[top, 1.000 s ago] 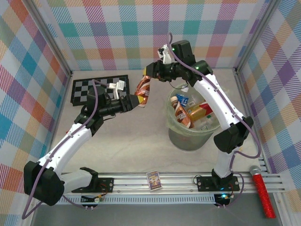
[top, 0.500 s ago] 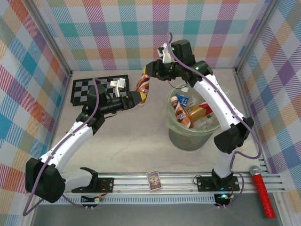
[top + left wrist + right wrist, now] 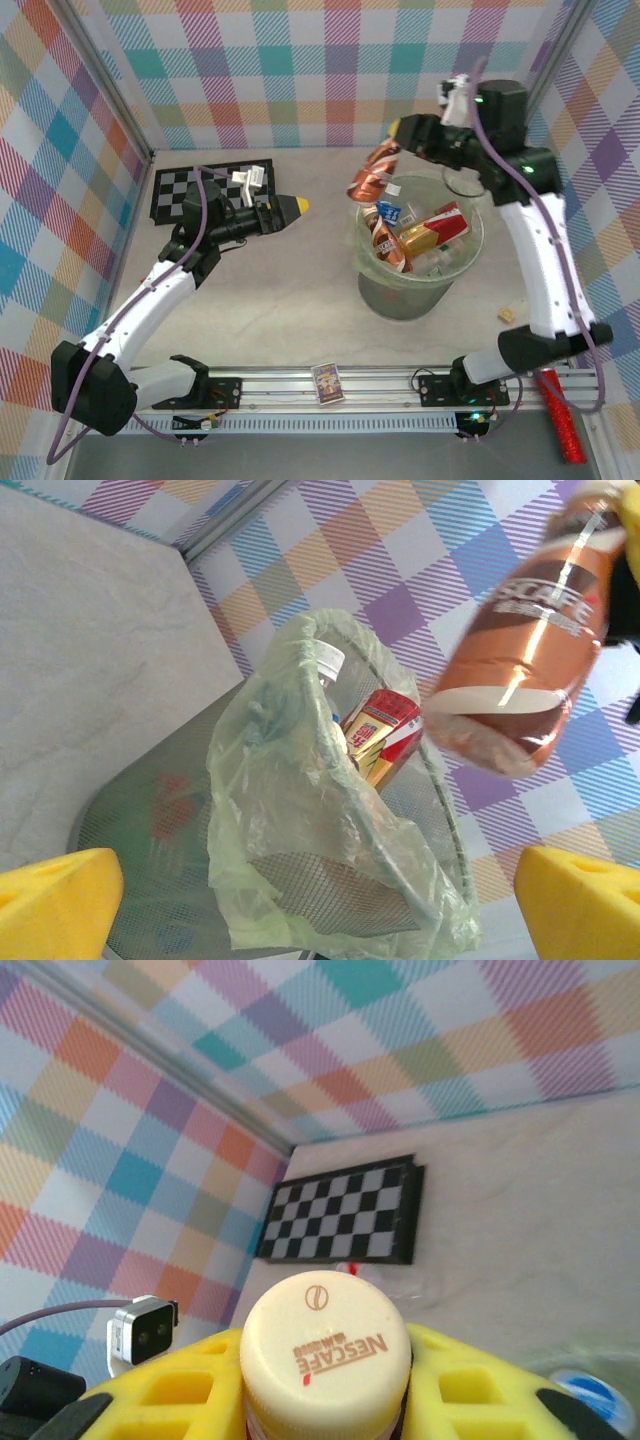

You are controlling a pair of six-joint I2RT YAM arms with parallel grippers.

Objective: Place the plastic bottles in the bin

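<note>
My right gripper [image 3: 393,146] is shut on the cap end of an orange-brown plastic bottle [image 3: 368,180], which hangs tilted above the left rim of the pale green bin [image 3: 400,295]. The right wrist view shows the cream cap [image 3: 325,1355] clamped between the yellow fingers [image 3: 150,1405]. Several bottles [image 3: 432,228] lie inside the bin. My left gripper [image 3: 290,208] stands open and holds nothing, left of the bin. In the left wrist view the held bottle [image 3: 530,670] floats above the lined bin [image 3: 300,810], with red-labelled bottles [image 3: 378,730] inside.
A black-and-white chessboard [image 3: 205,185] lies at the back left. A small picture card box [image 3: 328,382] stands on the front rail, and a red glittery stick [image 3: 560,415] lies at the front right. A small tan scrap [image 3: 507,314] rests right of the bin.
My left gripper opened and let go of the orange-brown bottle. The right arm swung right, carrying the bottle from near the left gripper to above the bin's rim.
</note>
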